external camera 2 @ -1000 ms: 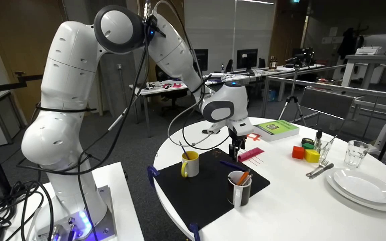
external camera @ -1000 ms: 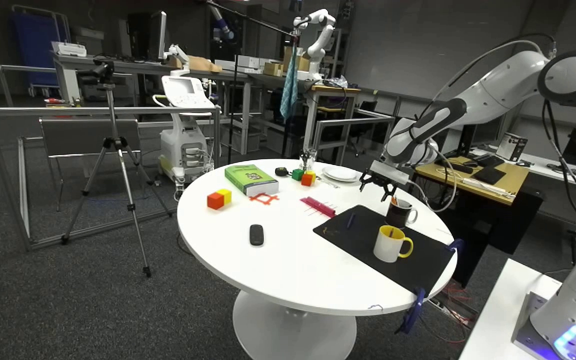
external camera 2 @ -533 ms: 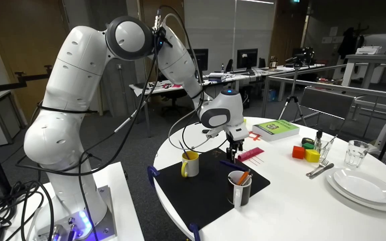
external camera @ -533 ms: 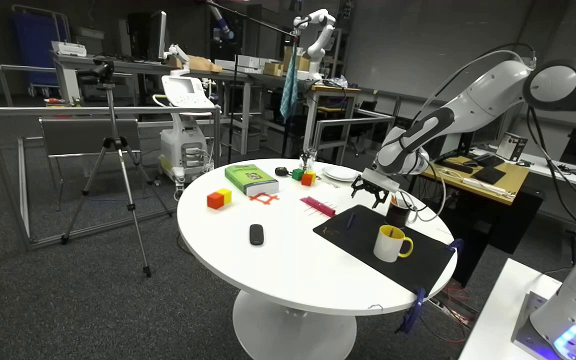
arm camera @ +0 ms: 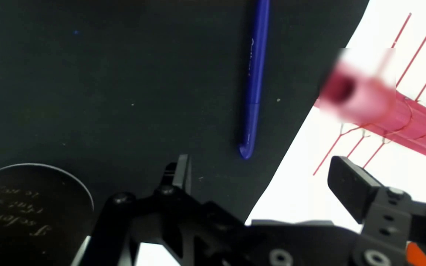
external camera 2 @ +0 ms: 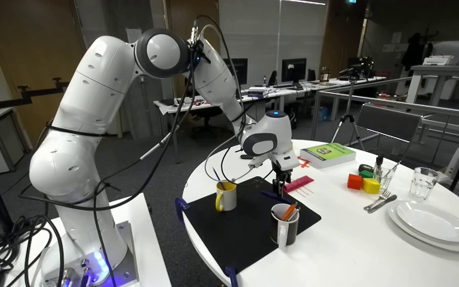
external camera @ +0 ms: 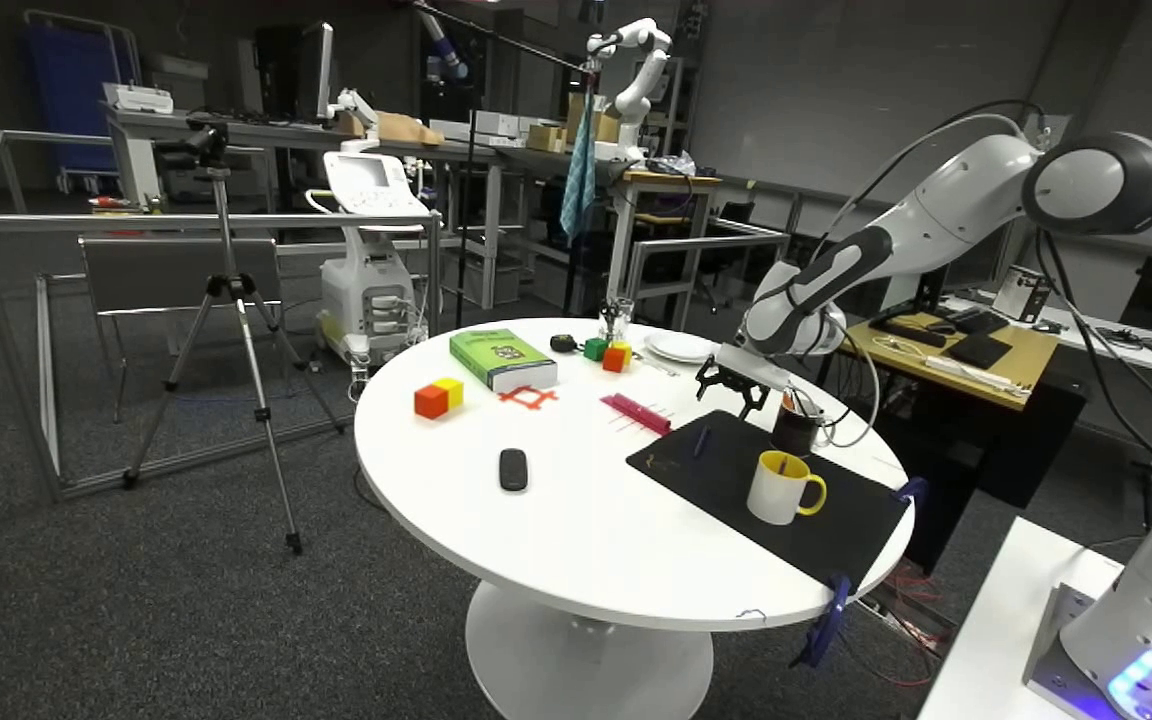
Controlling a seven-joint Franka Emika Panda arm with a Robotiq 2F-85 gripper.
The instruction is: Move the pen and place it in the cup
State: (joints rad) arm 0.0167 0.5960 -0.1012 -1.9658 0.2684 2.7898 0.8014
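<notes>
Spread wide at the gripper (arm camera: 264, 179), nothing between the fingers. Hanging above the edge of the black mat (external camera 2: 229, 235); can't judge the height. Cut off at the finger bases by the bottom edge in the wrist view.

Flat on that mat, the blue pen (arm camera: 255, 85): out ahead of the finger gap in the wrist view, apart from both fingertips, far end cut off at the top. In an exterior view, same pen (external camera 2: 268, 194) partly covered by the gripper; can't tell how much clearance.

At the mat's edge, upright, the dark cup (external camera 2: 292, 231), holding orange sticks (external camera 2: 289, 210) and others too bunched to count. Base on the mat or across the edge, can't tell. Cut off left and below in the wrist view, lettering too faint to read.

On the mat too, the yellow-lined mug (external camera 2: 231, 199), inside mostly hidden. Beside the mat, a pink piece (arm camera: 423, 127), end smeared by a blurred patch in the wrist view.
</notes>
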